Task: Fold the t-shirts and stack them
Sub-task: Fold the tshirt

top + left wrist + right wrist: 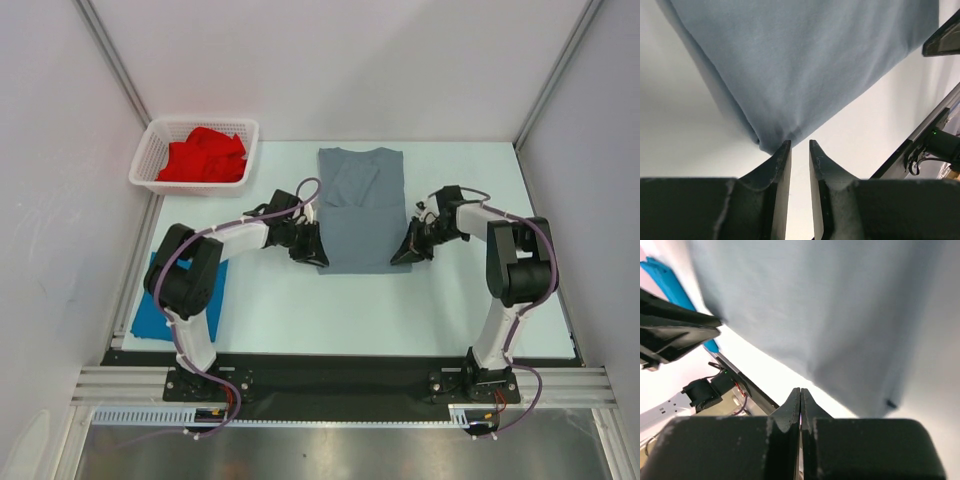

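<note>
**Blue shirt by the bases, grey shirt flat between two empty claws**

Nearest the arm bases, the blue t-shirt (148, 315) lies as a flat patch at the left near edge of the table (300, 310), partly under the left arm. Further in, the grey t-shirt (365, 215) lies spread mid-table as a long rectangle, its collar end away from the arms.

The left gripper (799, 142) sits at the shirt's near left corner. Its fingers are a slit apart with nothing between them, and the cloth corner lies just ahead of the tips. The right gripper (800, 390) is at the near right corner, fingers pressed together and empty.

The cloth looks thin, light and limp, so it will likely sag wherever it is unsupported. The two near hem corners seem the best hold, both pinched through all layers, to carry the hem toward the collar.

Farthest off, at the far left corner, the white mesh basket (143, 155) holds the red t-shirt (205, 155), crumpled and unfolded.
</note>
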Tool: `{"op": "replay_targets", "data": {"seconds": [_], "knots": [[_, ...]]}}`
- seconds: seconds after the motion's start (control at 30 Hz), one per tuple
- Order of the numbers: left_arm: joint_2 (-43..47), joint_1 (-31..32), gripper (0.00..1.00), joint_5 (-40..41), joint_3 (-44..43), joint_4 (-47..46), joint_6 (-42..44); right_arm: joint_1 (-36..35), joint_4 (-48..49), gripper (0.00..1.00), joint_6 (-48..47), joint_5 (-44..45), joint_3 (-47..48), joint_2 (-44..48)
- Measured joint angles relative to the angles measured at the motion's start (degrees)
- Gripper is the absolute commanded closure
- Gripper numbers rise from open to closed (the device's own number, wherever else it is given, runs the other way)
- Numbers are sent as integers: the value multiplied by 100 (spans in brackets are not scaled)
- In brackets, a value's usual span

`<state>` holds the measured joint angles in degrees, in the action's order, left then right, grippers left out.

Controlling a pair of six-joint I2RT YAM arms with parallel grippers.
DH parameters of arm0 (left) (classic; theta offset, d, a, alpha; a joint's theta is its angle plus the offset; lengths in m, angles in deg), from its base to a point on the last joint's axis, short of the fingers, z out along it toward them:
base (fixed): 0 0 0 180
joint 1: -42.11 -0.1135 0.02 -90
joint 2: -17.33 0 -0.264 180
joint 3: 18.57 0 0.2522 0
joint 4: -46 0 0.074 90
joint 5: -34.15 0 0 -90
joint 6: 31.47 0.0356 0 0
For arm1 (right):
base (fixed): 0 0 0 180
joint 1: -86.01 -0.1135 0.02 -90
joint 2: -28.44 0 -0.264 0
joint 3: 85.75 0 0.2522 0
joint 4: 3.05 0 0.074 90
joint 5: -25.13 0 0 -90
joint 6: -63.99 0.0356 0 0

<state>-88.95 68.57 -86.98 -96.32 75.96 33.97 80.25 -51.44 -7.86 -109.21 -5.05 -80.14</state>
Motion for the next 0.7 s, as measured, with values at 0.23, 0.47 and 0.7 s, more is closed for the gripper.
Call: {"op": "replay_targets", "data": {"seconds": [0.23,0.47,0.7], "knots": [[-313,-7,77,-116,13,-352,-101,455,48,100,-17,205,-590,-87],[-319,-26,56,-269,94,-372,-48,516,-26,98,20,588,-800,66],[708,-11,36,264,188,448,306,525,-289,64,33,1222,-811,933]]}}
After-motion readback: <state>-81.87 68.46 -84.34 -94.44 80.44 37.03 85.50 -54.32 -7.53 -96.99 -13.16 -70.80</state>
